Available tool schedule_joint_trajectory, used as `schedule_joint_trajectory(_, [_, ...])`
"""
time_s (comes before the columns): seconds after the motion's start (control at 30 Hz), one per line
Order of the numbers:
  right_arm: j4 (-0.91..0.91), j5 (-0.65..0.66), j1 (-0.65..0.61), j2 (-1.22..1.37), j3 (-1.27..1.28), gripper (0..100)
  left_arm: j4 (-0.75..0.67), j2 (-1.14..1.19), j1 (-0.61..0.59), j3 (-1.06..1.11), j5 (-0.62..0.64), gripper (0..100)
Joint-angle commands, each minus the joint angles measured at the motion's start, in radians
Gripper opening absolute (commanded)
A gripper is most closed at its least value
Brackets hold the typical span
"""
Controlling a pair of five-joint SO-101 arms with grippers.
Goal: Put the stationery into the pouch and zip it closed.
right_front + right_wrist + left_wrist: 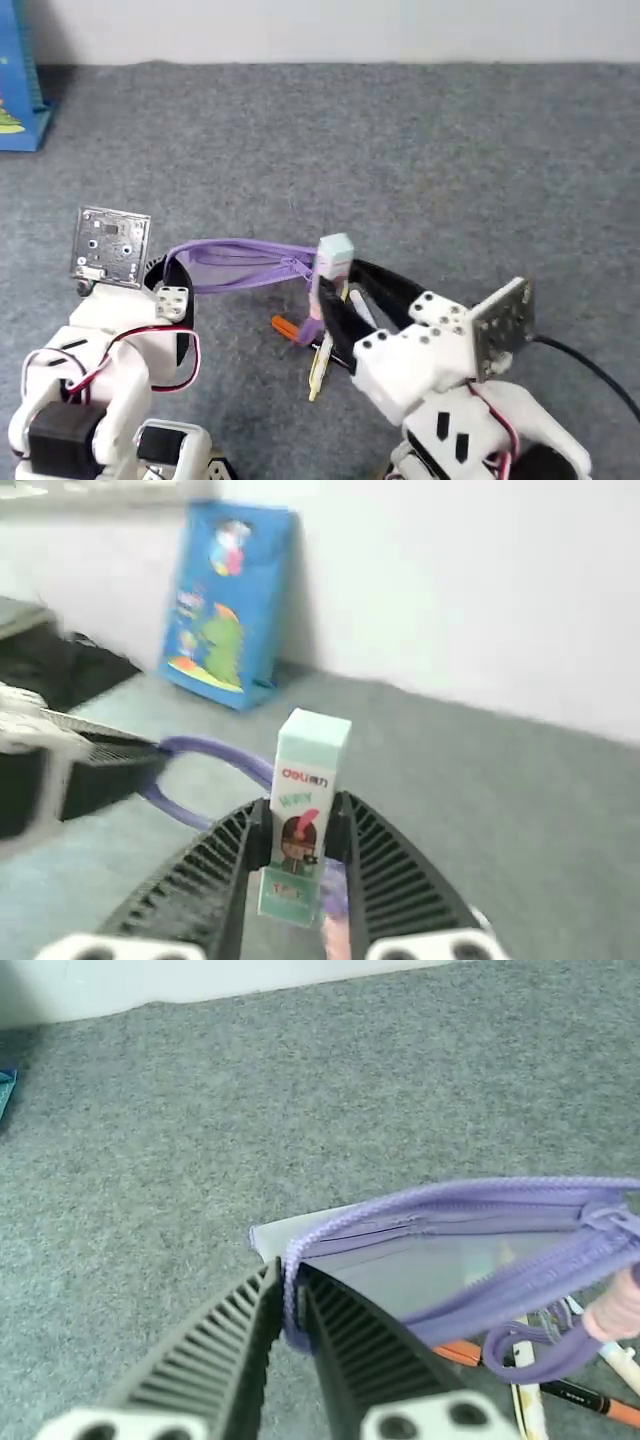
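Note:
A purple zip pouch [240, 266] hangs above the carpet, its mouth gaping in the left wrist view [470, 1250]. My left gripper [288, 1310] is shut on the pouch's purple edge at its left end [172, 272]. My right gripper [300, 840] is shut on a tall mint-and-pink eraser box [303, 810], held upright at the pouch's right end [334, 262]. Under the pouch lie an orange pen [285, 326] and a cream pen [319, 368] on the carpet.
Grey carpet [420, 150] covers the table up to a white wall. A blue gift bag [18, 90] stands at the far left against the wall, also seen from the right wrist [225, 605]. A black cable [590, 370] trails off right.

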Motion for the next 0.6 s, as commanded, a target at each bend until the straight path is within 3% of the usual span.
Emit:
schedule_joint_trajectory(0.0, [-0.134, 0.014, -0.044, 0.012, 0.012, 0.8, -0.012, 0.04, 0.006, 0.03, 0.015, 1])
schedule_joint_trajectory(0.3, [-0.581, 0.18, -0.142, 0.067, 0.304, 0.8, -0.015, 0.04, 0.006, 0.03, 0.015, 1])
schedule_joint_trajectory(0.57, [-0.75, 0.227, -0.156, 0.068, 0.436, 0.8, -0.015, 0.04, 0.006, 0.03, 0.015, 1])
